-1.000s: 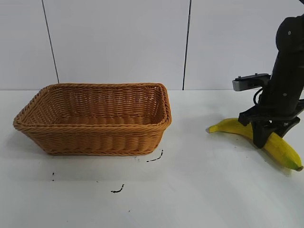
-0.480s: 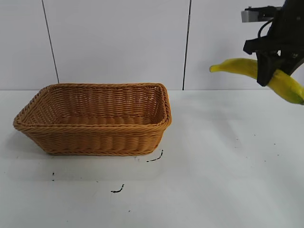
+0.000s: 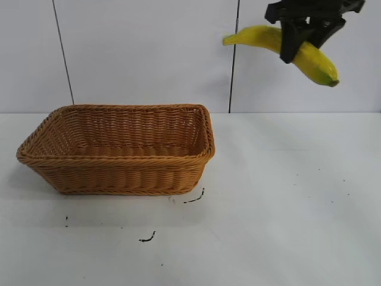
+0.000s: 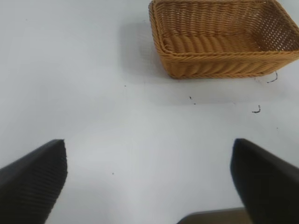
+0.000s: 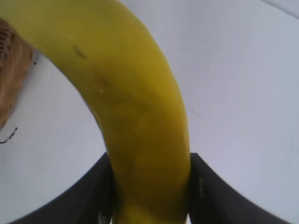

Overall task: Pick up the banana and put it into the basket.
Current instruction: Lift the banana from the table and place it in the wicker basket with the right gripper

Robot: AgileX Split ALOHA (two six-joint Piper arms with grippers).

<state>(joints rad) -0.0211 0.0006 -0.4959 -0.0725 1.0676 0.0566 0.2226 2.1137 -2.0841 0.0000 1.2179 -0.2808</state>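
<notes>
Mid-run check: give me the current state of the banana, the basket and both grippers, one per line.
banana: held in the air, clear of the table, to the right of the basket, not yet over it.
basket: upright on the table, nothing visible in it.
right gripper: shut on the banana's middle, high up.
left gripper: open, holding nothing, over bare table.

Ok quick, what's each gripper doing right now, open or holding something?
Right gripper: closed on the long curved yellow banana, high above the table.
Left gripper: open, holding nothing, away from the tan woven wicker basket.

No legible text, label or number anywhere (only stray black marks).
</notes>
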